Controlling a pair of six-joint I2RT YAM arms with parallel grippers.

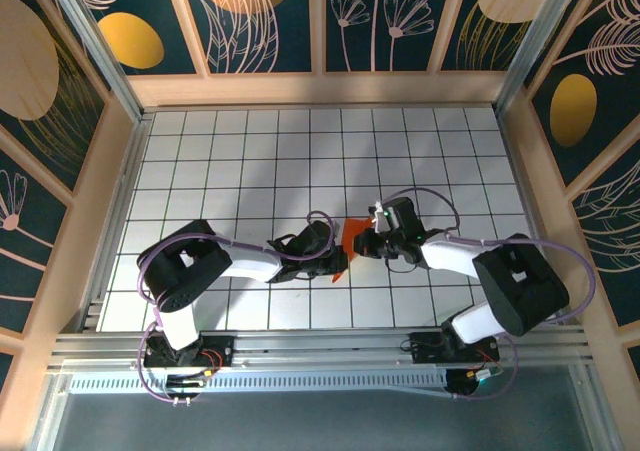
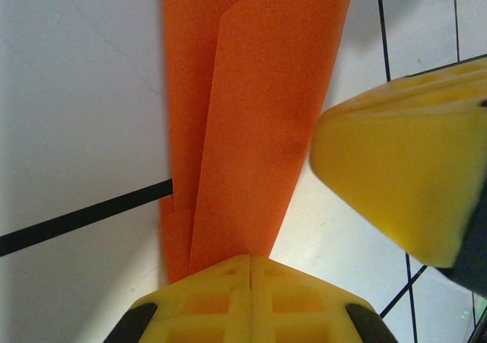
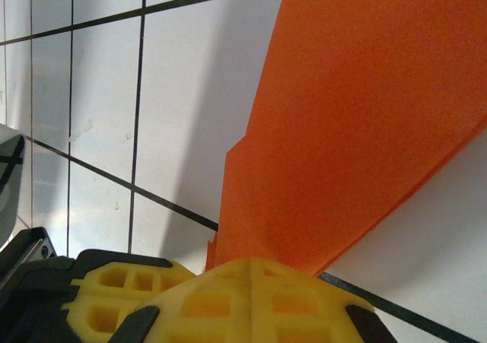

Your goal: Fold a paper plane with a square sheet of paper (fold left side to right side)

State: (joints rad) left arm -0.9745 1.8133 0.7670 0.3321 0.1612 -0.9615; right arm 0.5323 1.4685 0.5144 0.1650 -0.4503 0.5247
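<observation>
Paper (image 2: 259,115): folded to a narrow layered wedge, well advanced yet unfinished (wing folds seemingly outstanding); left claw (image 2: 251,263) and right claw (image 3: 247,263) both closed, tips against it.

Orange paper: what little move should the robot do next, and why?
Probably slide the shut left gripper along the long fold of the orange paper to press it flat. The paper is already folded into overlapping layers, and the shut right gripper sits at another edge.
</observation>
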